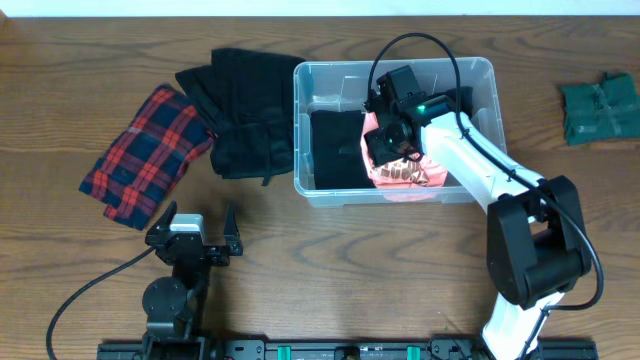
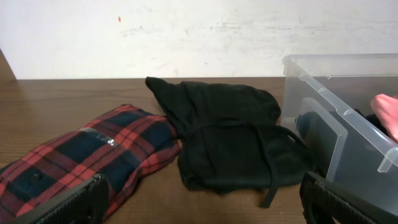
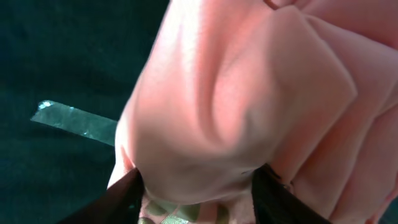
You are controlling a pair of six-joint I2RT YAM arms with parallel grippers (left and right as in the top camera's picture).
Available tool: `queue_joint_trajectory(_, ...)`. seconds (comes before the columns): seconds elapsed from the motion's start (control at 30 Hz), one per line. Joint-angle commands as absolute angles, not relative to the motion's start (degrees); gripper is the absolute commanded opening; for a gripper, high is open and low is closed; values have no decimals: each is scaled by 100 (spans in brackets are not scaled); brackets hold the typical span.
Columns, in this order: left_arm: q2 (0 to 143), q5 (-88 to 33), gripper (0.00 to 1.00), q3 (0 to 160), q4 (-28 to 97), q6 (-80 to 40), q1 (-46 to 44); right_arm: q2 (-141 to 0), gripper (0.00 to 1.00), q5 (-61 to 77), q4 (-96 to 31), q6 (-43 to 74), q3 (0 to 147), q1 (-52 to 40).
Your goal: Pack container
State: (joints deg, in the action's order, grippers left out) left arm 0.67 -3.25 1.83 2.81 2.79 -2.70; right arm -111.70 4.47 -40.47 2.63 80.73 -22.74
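Note:
The clear plastic container (image 1: 330,66) sits at the table's centre back, with a folded black garment (image 1: 335,150) in its left half and a pink garment (image 1: 405,180) in its right half. My right gripper (image 1: 385,148) reaches down into the container. In the right wrist view its jaws (image 3: 196,186) stand apart, with a bulge of the pink garment (image 3: 249,93) lying between them over the black garment (image 3: 62,62). My left gripper (image 1: 196,222) rests open and empty near the front left. The left wrist view shows the left gripper (image 2: 199,199) facing the garments left of the container (image 2: 323,81).
A red plaid garment (image 1: 145,155) (image 2: 93,155) and a black garment (image 1: 245,110) (image 2: 230,137) lie on the table left of the container. A green folded garment (image 1: 598,108) lies at the far right. A strip of clear tape (image 3: 74,121) is on the black cloth in the container.

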Motion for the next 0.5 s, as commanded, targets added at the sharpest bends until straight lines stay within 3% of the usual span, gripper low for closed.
queue_joint_trajectory(0.0,71,-346,98,25,370,231,-287,-10825,60,541,-4108,244,8180,-2292)
queue_joint_trajectory(0.2,71,-346,98,25,370,231,-287,-9745,78,268,-4252,209,8337,-2246)
queue_joint_trajectory(0.27,71,-346,98,25,370,231,-287,-9404,79,-5,-4407,211,8337,-2217)
queue_joint_trajectory(0.4,71,-346,98,25,370,231,-287,-8952,67,-823,-5011,377,8335,-2084)
queue_joint_trajectory(0.47,71,-346,98,25,373,231,-287,-8875,52,-1072,-5319,447,8335,-1959)
